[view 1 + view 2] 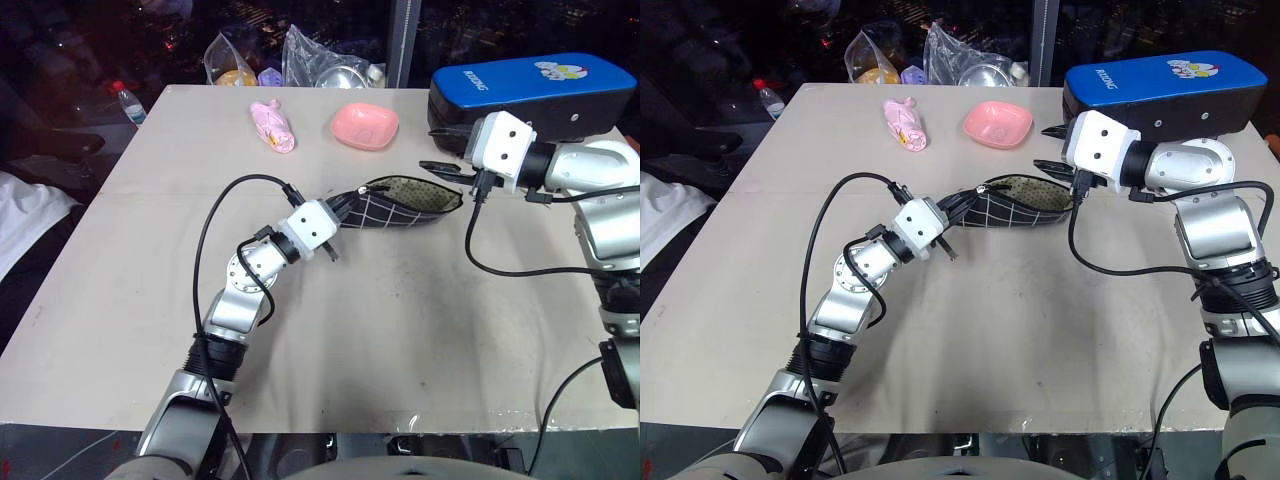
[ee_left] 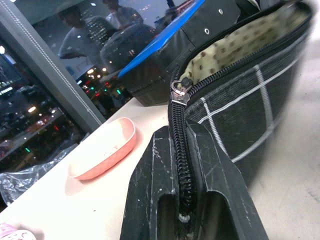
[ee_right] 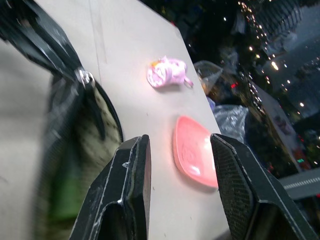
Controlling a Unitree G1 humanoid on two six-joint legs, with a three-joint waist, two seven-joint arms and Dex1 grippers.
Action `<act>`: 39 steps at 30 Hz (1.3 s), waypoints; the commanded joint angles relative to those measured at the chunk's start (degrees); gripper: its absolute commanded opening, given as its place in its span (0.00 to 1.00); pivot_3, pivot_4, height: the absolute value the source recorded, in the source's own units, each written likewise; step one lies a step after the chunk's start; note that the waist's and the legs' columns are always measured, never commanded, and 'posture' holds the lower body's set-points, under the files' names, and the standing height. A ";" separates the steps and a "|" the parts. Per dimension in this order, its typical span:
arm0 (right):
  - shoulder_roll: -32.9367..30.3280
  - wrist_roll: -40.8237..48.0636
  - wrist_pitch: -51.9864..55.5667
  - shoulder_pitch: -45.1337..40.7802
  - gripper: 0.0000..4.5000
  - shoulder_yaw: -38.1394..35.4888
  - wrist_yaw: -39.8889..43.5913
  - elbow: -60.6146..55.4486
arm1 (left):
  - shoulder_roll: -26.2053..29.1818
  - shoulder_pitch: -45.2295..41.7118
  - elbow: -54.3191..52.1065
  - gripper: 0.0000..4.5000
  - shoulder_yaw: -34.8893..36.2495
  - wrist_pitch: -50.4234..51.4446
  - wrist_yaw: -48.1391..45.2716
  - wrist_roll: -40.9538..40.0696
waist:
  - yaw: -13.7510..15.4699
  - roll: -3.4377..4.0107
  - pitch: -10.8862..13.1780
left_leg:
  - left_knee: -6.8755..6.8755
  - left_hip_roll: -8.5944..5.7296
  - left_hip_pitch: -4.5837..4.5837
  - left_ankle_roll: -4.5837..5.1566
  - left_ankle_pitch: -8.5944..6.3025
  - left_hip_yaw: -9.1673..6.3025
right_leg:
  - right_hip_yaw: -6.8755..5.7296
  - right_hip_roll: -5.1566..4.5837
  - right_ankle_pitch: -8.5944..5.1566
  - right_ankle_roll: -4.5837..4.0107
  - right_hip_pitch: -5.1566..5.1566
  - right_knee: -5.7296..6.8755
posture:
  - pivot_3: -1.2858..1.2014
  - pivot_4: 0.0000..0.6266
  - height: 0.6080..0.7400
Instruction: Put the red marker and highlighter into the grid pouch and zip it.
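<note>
Left eye view: the flat black fabric grid pouch with thin white lines lies near the middle of the pale bench, its mouth gaping to show a cream dotted lining. The left gripper has its two black fingers pinched together on the pouch's zipper end; the left wrist view shows the zipper teeth running between them and the metal zipper pull sitting just ahead, so almost the whole zip is yet to be drawn. The right gripper hovers just off the pouch's far end, fingers apart with nothing between them, looking past the pouch's rim. A blurred green shape inside the pouch in the right wrist view may be the highlighter, though that cannot be told for sure; the red marker cannot be made out, and neither pen lies on the open bench. On that showing, loading looks finished or close to it, and closing the zip remains. Behind the right gripper sits a big black case with a blue top; to its left are a pink shallow dish and a pink crumpled wrapper, and farther back clear plastic bags.
</note>
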 commanded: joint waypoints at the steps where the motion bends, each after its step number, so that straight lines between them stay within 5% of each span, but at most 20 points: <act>1: 1.30 -0.16 0.35 1.31 0.42 0.65 -0.98 -3.60 | 0.55 0.12 -2.70 0.00 0.14 -2.09 0.23 0.89 | -0.02 0.00 0.00 | 0.00 0.00 0.00 0.00 0.00 0.00 | 0.00 0.00 0.00 0.00 0.00 0.00 | 0.52 0.24 1.00; 18: 4.65 -10.17 1.52 10.78 0.42 6.00 -6.71 -8.14 | 0.66 4.38 -4.36 0.00 -2.59 -1.12 -2.14 1.77 | -0.05 0.01 0.00 | 0.00 -0.01 -0.01 0.00 0.00 0.00 | 0.00 0.01 0.00 0.00 -0.02 0.02 | 0.52 0.24 1.00; 39: 6.42 -16.16 -3.58 9.18 0.42 8.53 -9.33 -2.29 | 0.38 4.12 -3.90 0.00 -2.55 -1.26 -2.35 2.09 | -0.17 0.01 0.00 | 0.01 -0.04 0.00 0.00 0.00 0.00 | 0.00 0.01 0.00 0.00 -0.02 0.03 | 0.52 0.24 1.00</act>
